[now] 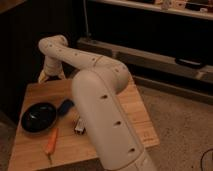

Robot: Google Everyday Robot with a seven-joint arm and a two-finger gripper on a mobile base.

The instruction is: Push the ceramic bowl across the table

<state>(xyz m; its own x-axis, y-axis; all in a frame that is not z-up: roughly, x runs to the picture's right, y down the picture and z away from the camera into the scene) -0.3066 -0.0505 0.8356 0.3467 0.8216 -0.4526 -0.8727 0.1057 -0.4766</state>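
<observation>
The ceramic bowl is seen on the surface, at six o'clock from the end effector, which is spread open and empty.

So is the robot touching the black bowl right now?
No, the gripper is up by the far corner of the table, clearly apart from the bowl sitting nearer the front.

Setting: indoor robot work area, office-like. Evidence: speckled carpet floor at right; dark shelving with long metal rail along the far side; wood-plank table near left; white robot arm above it, gripper at the table's far-left corner.
</observation>
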